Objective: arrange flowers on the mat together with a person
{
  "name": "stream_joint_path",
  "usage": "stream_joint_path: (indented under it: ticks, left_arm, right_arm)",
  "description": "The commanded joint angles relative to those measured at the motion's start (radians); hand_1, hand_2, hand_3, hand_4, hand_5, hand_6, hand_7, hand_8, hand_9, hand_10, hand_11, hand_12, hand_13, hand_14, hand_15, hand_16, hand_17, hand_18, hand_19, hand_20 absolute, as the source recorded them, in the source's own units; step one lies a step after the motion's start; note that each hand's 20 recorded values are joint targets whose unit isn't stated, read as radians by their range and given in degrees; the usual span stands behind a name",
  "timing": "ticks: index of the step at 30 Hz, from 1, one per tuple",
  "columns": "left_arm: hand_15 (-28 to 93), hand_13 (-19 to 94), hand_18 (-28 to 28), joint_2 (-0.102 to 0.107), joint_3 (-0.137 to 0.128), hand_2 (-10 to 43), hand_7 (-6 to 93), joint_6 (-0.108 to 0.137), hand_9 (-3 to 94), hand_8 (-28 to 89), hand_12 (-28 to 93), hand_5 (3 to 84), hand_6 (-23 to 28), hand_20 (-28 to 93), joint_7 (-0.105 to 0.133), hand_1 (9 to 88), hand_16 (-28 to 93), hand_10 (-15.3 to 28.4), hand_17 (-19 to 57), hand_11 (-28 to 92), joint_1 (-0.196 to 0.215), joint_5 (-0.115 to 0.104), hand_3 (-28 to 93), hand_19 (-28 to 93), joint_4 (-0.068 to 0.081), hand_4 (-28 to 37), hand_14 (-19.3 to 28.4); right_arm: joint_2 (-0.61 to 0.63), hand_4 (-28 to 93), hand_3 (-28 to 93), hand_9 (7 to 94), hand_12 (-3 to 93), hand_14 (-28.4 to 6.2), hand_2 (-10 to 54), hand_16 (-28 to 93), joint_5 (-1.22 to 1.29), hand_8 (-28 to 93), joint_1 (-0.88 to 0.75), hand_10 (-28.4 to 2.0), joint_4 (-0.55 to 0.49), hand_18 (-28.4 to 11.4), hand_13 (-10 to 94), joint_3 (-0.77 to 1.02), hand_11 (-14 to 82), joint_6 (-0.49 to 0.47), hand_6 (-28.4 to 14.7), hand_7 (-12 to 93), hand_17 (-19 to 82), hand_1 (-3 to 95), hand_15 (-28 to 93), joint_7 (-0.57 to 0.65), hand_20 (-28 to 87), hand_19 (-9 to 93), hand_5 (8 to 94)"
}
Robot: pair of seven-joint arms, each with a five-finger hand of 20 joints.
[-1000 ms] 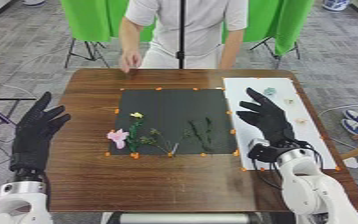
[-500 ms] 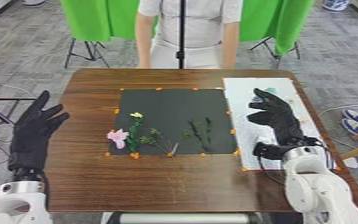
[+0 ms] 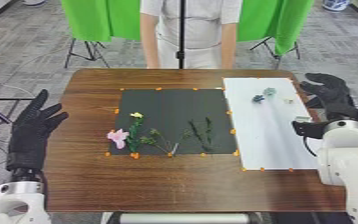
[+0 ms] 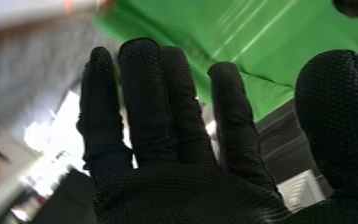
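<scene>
The right hand (image 3: 328, 94), at the white sheet's (image 3: 269, 135) right edge, has its fingers extended and holds nothing; the left hand (image 3: 33, 132) is loosely open and empty. A pink flower (image 3: 118, 136), a yellow flower (image 3: 137, 115) and green sprigs (image 3: 208, 132) lie on the dark mat (image 3: 167, 104), blue blooms (image 3: 258, 98) on the sheet.

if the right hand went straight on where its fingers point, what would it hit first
Most likely the green cloth hanging beyond the table. Nothing seems to stand between it and the right hand, though depth is hard to judge.
</scene>
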Motion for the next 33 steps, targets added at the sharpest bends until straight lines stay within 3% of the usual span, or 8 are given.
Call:
stream_joint_path:
  ticks: [1,6,13,14,17,20,25,33]
  left_arm:
    - [48,23,21.6,0.002,-0.001,3.9,7.8,0.008,33.4,-8,10,32.1,3.5,16,-0.002,20.8,-7,16.6,-7.8,22,0.018,-0.005,79,44,-0.002,-28.3,23.6]
    - [48,23,21.6,-0.007,-0.005,4.0,7.9,0.0,33.4,-8,10,32.1,3.5,16,-0.013,20.8,-7,16.6,-7.8,22,0.017,0.003,79,44,-0.002,-28.3,23.7]
    - [48,23,21.6,-0.008,0.004,4.1,7.9,-0.001,33.4,-8,10,32.0,3.5,16,-0.016,20.9,-7,16.6,-7.8,22,0.004,0.006,79,45,0.002,-28.3,23.9]
    - [48,23,21.6,0.007,0.011,4.1,7.9,0.01,33.4,-8,10,32.0,3.5,16,-0.005,20.9,-7,16.6,-7.8,22,0.006,-0.008,79,45,0.002,-28.3,23.9]
    - [48,23,21.6,0.007,0.015,3.9,7.9,0.009,33.4,-8,10,32.1,3.6,16,-0.008,20.9,-8,16.7,-7.8,22,-0.003,-0.006,79,45,0.005,-28.3,23.9]
    - [48,23,21.6,0.03,0.026,3.9,7.9,0.026,33.4,-8,10,32.1,3.6,16,0.012,20.9,-8,16.7,-7.8,22,0.002,-0.029,79,45,0.006,-28.3,23.9]
    - [48,23,21.5,0.013,0.021,3.9,8.0,0.016,33.4,-8,10,32.1,3.6,16,-0.007,21.1,-8,16.7,-7.8,22,-0.001,-0.015,79,45,0.005,-28.3,23.9]
    - [48,23,21.5,0.016,0.026,4.1,8.2,0.013,33.4,-8,10,32.0,3.6,16,-0.012,21.4,-8,16.7,-7.8,23,-0.018,-0.011,79,45,0.008,-28.3,23.9]
  right_arm:
    - [0.111,-23,77,49.6,17.8,-17.0,-4.4,12,-0.199,-14,0.031,-17.8,0.08,-24.2,49,-0.013,34.3,-0.104,1.7,22,25,27.3,70,0.149,20,72,43.8]
    - [0.125,-23,77,50.0,17.6,-16.8,-5.3,11,-0.298,-14,0.054,-17.7,0.153,-24.0,50,-0.068,34.1,-0.18,1.9,23,25,28.2,70,0.183,19,72,44.6]
    - [0.147,-23,77,50.3,17.2,-16.4,-6.7,11,-0.35,-15,0.102,-17.3,0.24,-24.0,51,-0.164,32.7,-0.183,2.6,24,25,30.0,69,0.164,17,72,44.0]
    - [0.147,-23,77,50.3,17.2,-16.4,-6.8,11,-0.358,-15,0.105,-17.3,0.247,-23.9,51,-0.166,32.6,-0.194,2.7,24,25,30.0,69,0.156,17,72,43.8]
    - [0.159,-23,77,50.3,17.2,-16.2,-7.3,11,-0.373,-15,0.104,-17.1,0.257,-23.8,51,-0.178,32.4,-0.198,2.9,25,25,30.3,69,0.142,16,71,43.5]
    - [0.17,-24,77,50.3,17.2,-15.9,-7.7,11,-0.382,-15,0.102,-16.9,0.263,-23.8,52,-0.192,32.4,-0.195,3.2,25,25,30.6,68,0.133,16,70,43.3]
    - [0.18,-24,78,51.6,17.1,-15.1,-8.7,11,-0.426,-16,0.1,-16.1,0.283,-24.0,52,-0.218,32.8,-0.209,4.2,28,24,32.4,66,0.117,16,68,45.0]
    - [0.204,-25,78,53.5,16.6,-13.5,-9.4,11,-0.474,-18,0.167,-15.0,0.337,-23.9,54,-0.308,32.7,-0.236,4.9,30,24,35.6,64,0.114,17,67,47.6]
